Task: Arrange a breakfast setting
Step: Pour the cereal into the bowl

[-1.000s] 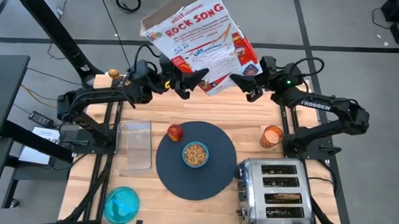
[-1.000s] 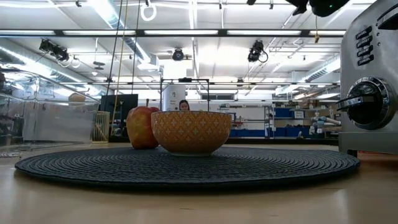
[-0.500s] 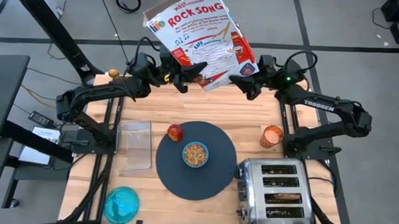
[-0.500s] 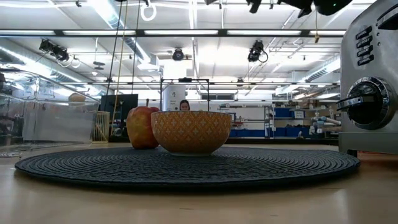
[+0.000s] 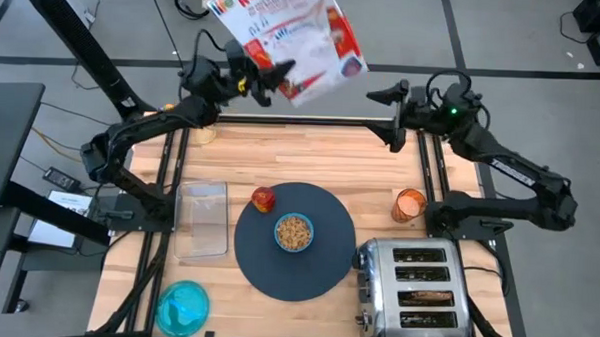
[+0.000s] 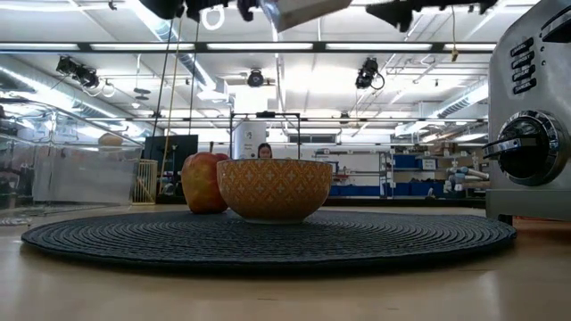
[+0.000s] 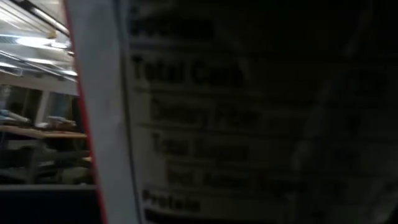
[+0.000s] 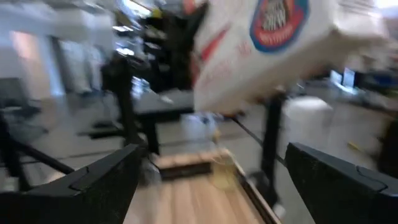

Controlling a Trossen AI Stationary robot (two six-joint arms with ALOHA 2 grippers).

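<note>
One round mat lies mid-table, carrying one bowl of cereal and one apple at its far-left edge. One orange cup stands right of the mat, with one toaster just in front of it. One clear tray lies left, one teal plate at the near-left corner. Beyond the table's far edge, the left gripper grips one cereal box; the right gripper has its fingers wide, holding nothing.

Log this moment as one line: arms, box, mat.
left gripper: shut on cereal box, beyond table's far edge | right gripper: open, empty | mat: bowl with cereal, apple
</note>
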